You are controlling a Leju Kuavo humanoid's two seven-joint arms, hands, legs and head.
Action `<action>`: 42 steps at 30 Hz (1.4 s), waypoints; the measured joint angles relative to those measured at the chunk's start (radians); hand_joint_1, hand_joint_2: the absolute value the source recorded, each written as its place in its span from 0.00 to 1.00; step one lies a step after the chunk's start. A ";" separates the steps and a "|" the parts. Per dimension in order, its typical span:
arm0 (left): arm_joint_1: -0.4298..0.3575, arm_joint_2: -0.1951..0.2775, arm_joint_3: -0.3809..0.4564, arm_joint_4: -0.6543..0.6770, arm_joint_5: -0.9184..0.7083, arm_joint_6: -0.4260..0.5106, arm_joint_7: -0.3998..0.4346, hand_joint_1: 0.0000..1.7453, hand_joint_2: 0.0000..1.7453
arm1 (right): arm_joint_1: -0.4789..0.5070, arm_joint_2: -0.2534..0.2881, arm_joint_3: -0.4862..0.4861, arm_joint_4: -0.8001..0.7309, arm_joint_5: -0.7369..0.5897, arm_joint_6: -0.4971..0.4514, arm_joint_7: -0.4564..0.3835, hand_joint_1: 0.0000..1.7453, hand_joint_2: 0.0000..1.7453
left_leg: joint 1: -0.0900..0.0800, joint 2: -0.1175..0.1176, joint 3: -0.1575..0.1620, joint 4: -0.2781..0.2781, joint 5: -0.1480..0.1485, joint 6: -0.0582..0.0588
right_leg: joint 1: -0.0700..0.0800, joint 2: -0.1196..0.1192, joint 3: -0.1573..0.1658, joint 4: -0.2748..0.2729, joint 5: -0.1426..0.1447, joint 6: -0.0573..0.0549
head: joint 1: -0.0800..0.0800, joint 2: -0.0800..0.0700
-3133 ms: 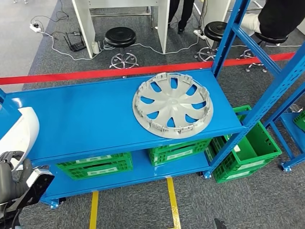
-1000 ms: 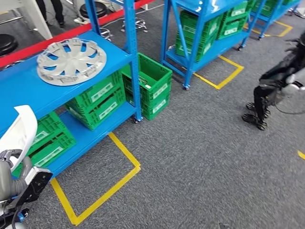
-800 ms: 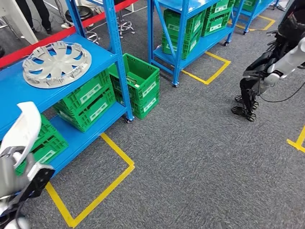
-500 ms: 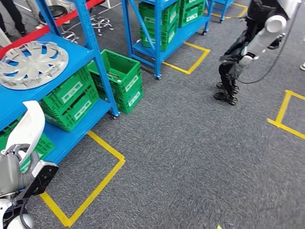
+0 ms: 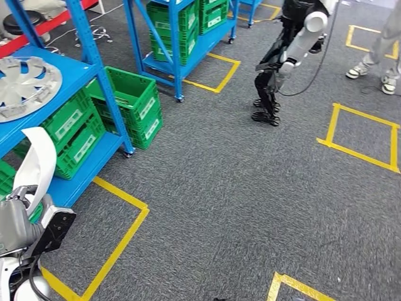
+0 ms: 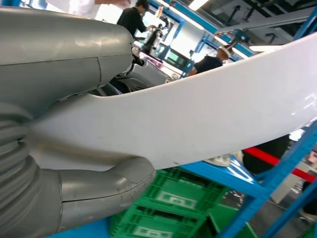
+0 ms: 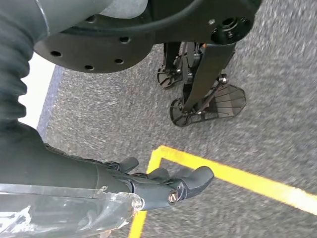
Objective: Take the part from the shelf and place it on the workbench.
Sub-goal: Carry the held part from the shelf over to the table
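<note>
My left hand (image 5: 18,227) sits at the lower left of the head view and grips a curved white part (image 5: 39,162), which stands up above it. In the left wrist view the same white part (image 6: 209,113) runs across the picture, clasped between the grey thumb (image 6: 104,191) and the rest of my left hand (image 6: 63,64). My right hand (image 7: 160,184) hangs over grey carpet in the right wrist view, dark fingers stretched out with nothing in them.
A blue shelf (image 5: 71,75) stands at the left with a silver hubcap (image 5: 24,84) on it and green crates (image 5: 130,103) below and beside it. Another robot (image 5: 288,50) and a person's legs (image 5: 378,56) stand far ahead. Yellow tape squares (image 5: 364,135) mark the carpet.
The camera has swung to the right, so the shelf and hubcap have slid to the left edge and the other robot has come into view. My left hand still holds the white part.
</note>
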 joint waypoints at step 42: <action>0.049 -0.013 0.043 0.009 0.138 -0.046 -0.064 1.00 1.00 | 0.011 0.035 -0.029 -0.010 0.068 0.001 -0.021 0.00 1.00 | 0.014 -0.040 -0.141 0.226 -0.096 -0.055 | 0.008 0.016 0.128 -0.234 0.059 -0.045 | -0.001 0.000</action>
